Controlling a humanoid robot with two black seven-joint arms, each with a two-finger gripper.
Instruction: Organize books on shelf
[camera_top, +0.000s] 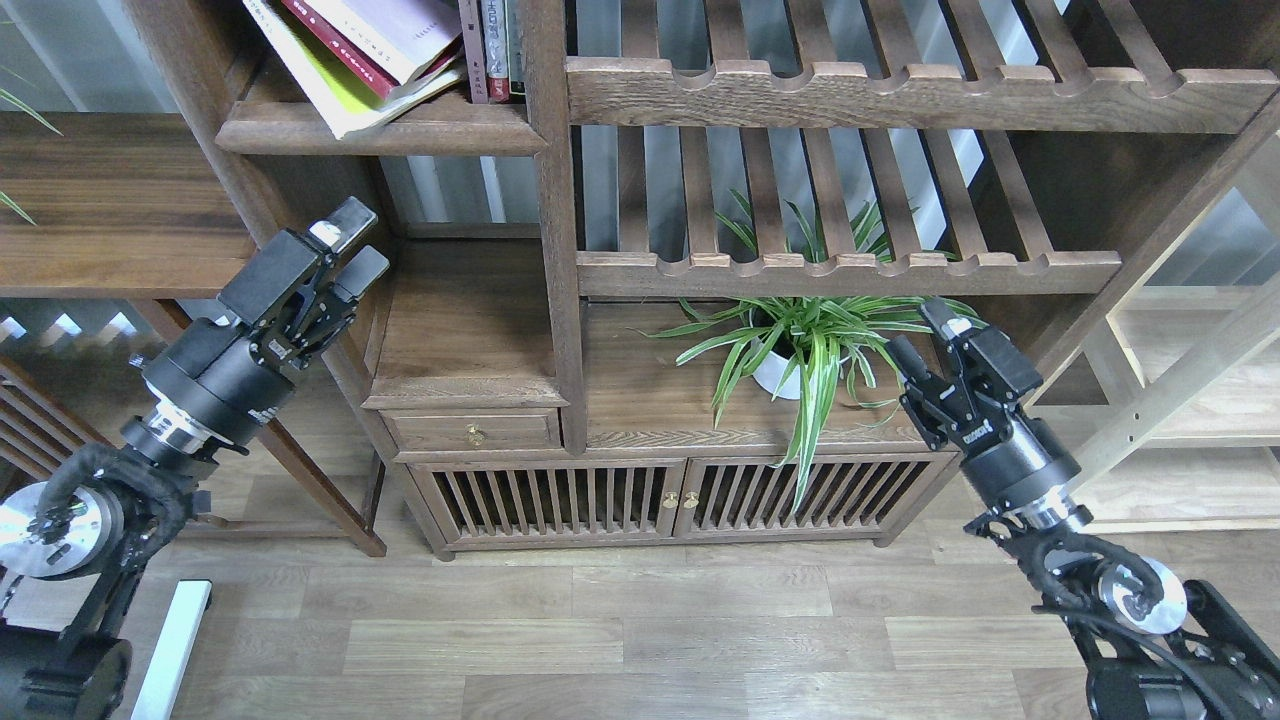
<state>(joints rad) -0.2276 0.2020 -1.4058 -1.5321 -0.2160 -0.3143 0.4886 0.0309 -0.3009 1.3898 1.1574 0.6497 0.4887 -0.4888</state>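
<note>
Books (375, 50), three thin yellow-green, red and lavender paperbacks, are leaning askew at eleven o'clock, overhanging the dark-brown plank shelf (400, 135), risking sliding off if nudged, while the left gripper (352, 245) and right gripper (925, 335) are hanging parted, empty.

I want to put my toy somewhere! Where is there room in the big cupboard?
Bare wood above the small drawer, left of the post. Crowded: the top-left shelf with leaning books, and around the potted plant.
</note>
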